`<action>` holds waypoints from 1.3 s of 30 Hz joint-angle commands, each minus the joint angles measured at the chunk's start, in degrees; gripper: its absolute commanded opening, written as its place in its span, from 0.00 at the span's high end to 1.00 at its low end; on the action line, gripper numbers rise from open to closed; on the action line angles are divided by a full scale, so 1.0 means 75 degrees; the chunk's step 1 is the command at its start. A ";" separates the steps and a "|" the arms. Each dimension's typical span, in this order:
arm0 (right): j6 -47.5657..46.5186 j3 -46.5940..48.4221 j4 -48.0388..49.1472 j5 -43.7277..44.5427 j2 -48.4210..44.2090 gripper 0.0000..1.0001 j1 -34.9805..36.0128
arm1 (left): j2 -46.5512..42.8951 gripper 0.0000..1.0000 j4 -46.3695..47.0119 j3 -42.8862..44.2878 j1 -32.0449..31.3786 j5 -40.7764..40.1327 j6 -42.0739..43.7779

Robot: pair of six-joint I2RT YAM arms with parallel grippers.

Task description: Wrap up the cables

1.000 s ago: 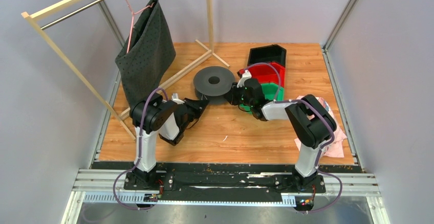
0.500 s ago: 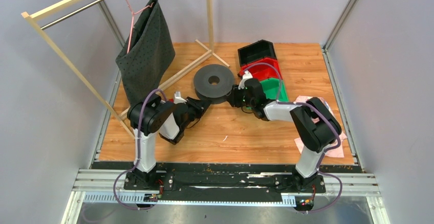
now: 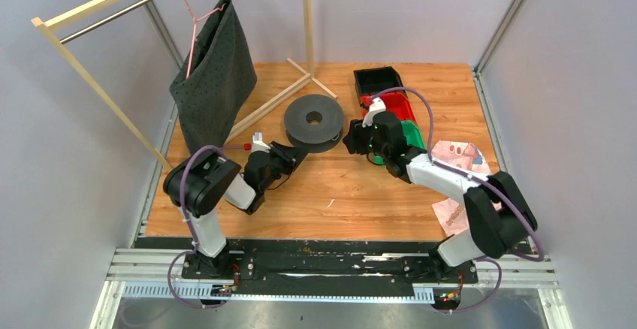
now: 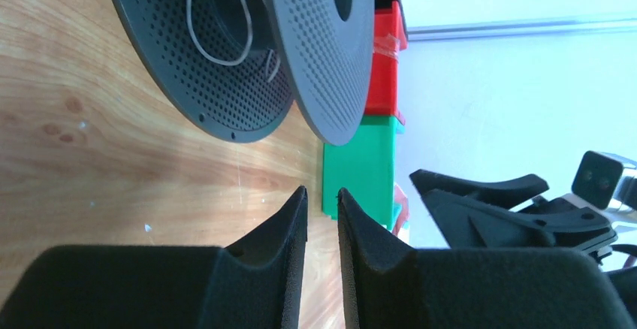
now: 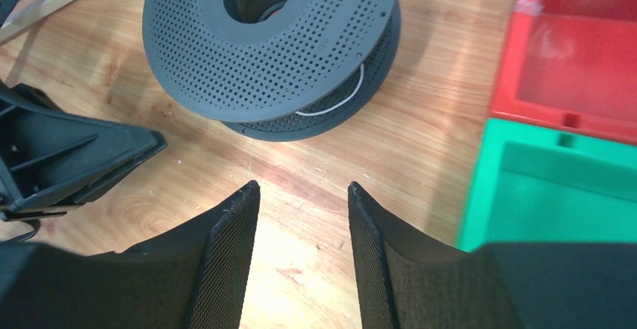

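Observation:
A dark grey perforated spool point(image 3: 314, 121) lies flat on the wooden table point(image 3: 338, 194). The thin white cable point(image 4: 225, 25) hangs in loose loops between its two flanges; a short arc of that cable point(image 5: 336, 104) also peeks out at the spool's near side. My left gripper point(image 3: 299, 155) sits low at the spool's near-left edge, its jaws point(image 4: 321, 194) a narrow gap apart with nothing between them. My right gripper point(image 3: 348, 143) hovers just right of the spool, open point(image 5: 303, 188) and empty over bare wood.
Black point(image 3: 378, 79), red point(image 3: 392, 107) and green point(image 3: 412, 130) bins stand in a row right of the spool. A pink cloth point(image 3: 460, 158) lies at the right. A wooden rack point(image 3: 90, 81) with a dark hanging cloth point(image 3: 214, 77) stands at the back left.
Both arms have swung their elbows outward, the right one far to the right, uncovering the pink cloth. Both grippers stay beside the spool. The bins have shifted slightly.

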 commanded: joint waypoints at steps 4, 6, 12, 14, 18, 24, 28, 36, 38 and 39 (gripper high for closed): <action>-0.0769 0.0513 -0.1793 0.1060 -0.1547 0.48 -0.0259 | -0.2371 0.77 -0.2260 -0.0569 -0.0031 0.0503 0.0816; -0.1124 0.0863 -0.2442 0.1448 -0.2046 0.46 -0.0378 | -0.3457 0.77 -0.4027 -0.0437 -0.0041 0.0698 0.1329; -0.2349 0.1748 -0.3991 0.2634 -0.3196 0.30 -0.0670 | -0.6407 0.76 -0.9575 0.1550 -0.0290 -0.0339 0.4792; -0.2705 0.2024 -0.4333 0.2938 -0.3410 0.22 -0.0771 | -0.6620 0.74 -1.1164 0.2662 -0.0311 -0.0782 0.5858; -0.2800 0.2619 -0.4945 0.3799 -0.3573 0.02 -0.0877 | -0.6222 0.65 -1.3222 0.4820 -0.0337 -0.1170 0.7195; -0.2091 0.3552 -0.6160 0.3940 -0.3126 0.00 -0.1327 | -0.5635 0.53 -1.4420 0.6950 -0.1088 -0.2547 0.8366; -0.0693 0.3919 -0.6988 0.3186 -0.2613 0.00 -0.1957 | -0.5530 0.47 -1.4216 0.7178 -0.1201 -0.2794 0.8425; 0.0452 0.4067 -0.7355 0.2368 -0.2200 0.00 -0.2325 | -0.5011 0.44 -1.4456 0.7447 -0.1204 -0.3173 0.8218; 0.0573 0.4064 -0.7369 0.2373 -0.2135 0.00 -0.2331 | -0.4987 0.44 -1.4467 0.7465 -0.1195 -0.3357 0.8216; 0.0595 0.4067 -0.7359 0.2347 -0.2111 0.00 -0.2337 | -0.4983 0.44 -1.4464 0.7461 -0.1198 -0.3383 0.8222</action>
